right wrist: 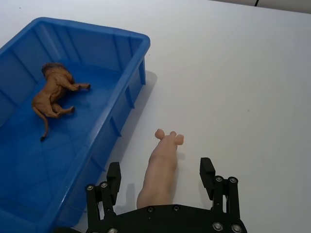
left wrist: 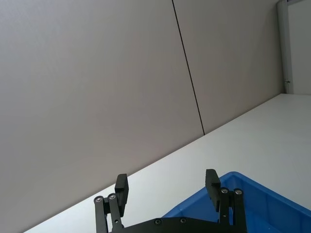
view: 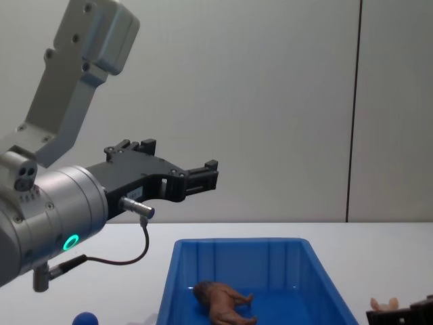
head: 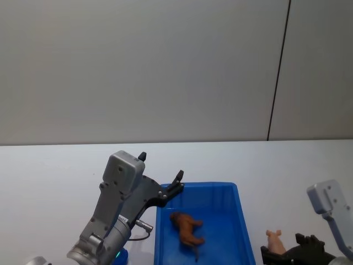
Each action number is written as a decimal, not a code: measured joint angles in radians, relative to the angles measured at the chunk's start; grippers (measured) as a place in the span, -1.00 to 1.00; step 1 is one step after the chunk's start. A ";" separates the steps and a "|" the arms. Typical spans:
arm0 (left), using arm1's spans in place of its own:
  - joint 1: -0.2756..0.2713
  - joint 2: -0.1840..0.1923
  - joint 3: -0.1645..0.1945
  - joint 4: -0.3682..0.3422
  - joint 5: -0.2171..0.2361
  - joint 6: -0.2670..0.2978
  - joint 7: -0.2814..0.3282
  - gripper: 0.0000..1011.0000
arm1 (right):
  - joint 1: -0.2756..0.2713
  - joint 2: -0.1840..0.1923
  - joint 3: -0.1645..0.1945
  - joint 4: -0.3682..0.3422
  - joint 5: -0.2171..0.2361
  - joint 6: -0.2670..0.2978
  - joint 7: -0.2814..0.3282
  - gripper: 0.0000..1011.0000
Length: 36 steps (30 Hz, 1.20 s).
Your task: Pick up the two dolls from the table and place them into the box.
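The brown doll (head: 186,228) (right wrist: 51,94) (view: 223,301) lies on its side inside the blue box (head: 209,186) (right wrist: 92,30) (view: 237,257). The pale pink doll (head: 274,240) (right wrist: 163,160) (view: 385,305) lies on the white table (head: 55,176) just right of the box. My right gripper (head: 292,249) (right wrist: 161,170) is low over it, open, with one finger on either side of the doll and not touching it. My left gripper (head: 161,167) (left wrist: 166,180) (view: 203,177) hangs open and empty above the box's far left corner.
A small blue ball (view: 86,318) rests on the table at the near left, below my left arm. A grey wall with a dark vertical seam (head: 278,72) stands behind the table. Bare tabletop stretches to the right of the pink doll.
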 joint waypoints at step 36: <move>0.000 0.000 0.000 0.000 0.000 0.000 0.000 0.98 | 0.033 -0.035 -0.021 0.094 -0.042 0.029 0.001 -0.24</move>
